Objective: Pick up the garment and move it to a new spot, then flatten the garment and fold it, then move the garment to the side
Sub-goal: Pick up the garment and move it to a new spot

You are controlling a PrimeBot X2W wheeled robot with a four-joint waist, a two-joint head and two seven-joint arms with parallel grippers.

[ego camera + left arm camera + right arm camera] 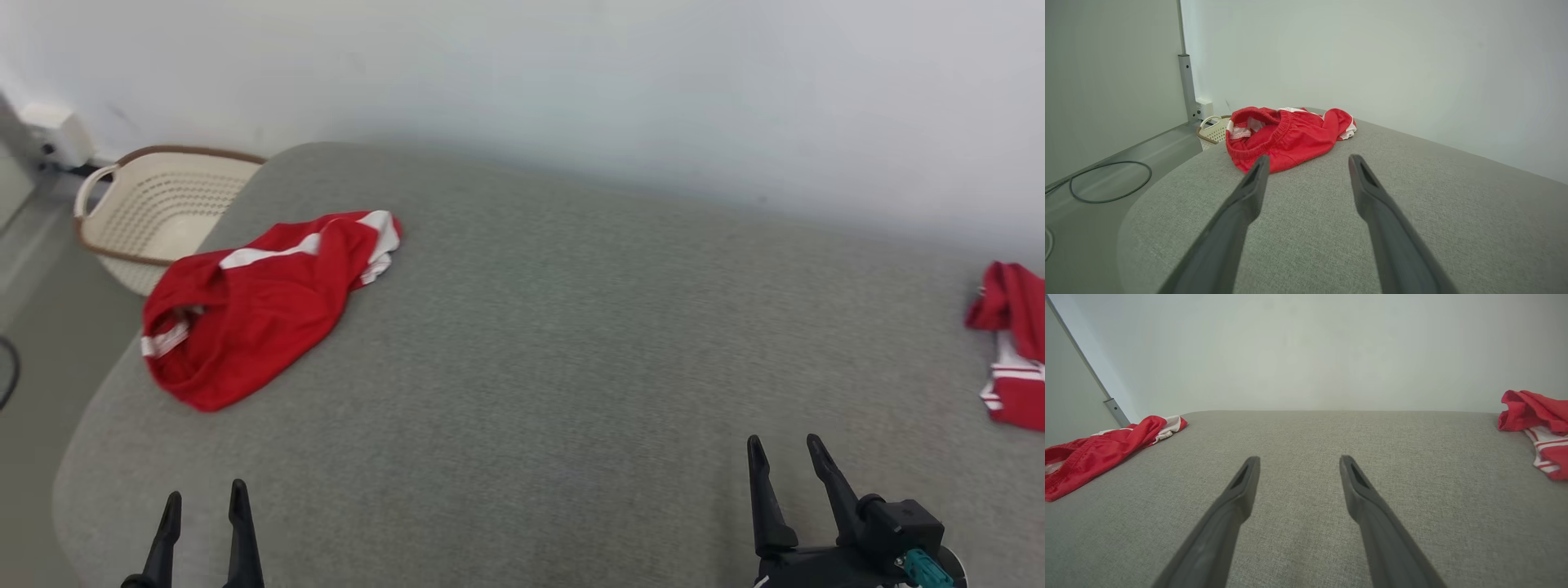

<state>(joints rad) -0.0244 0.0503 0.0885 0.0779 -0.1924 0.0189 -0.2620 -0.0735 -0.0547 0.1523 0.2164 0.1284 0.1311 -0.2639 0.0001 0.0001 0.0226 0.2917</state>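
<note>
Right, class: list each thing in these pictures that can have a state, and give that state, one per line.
Red shorts: crumpled, lying on the left side of the grey surface.
Red-and-white garment: bunched up at its right edge.
Laundry basket: upright, visible part empty.
Left gripper: open, holding nothing.
Right gripper: open, holding nothing.

The garment (pixel 245 310) lies left on the cushion (pixel 571 343), basket (pixel 155 216) beyond it, second garment (pixel 1012 343) far right.
</note>
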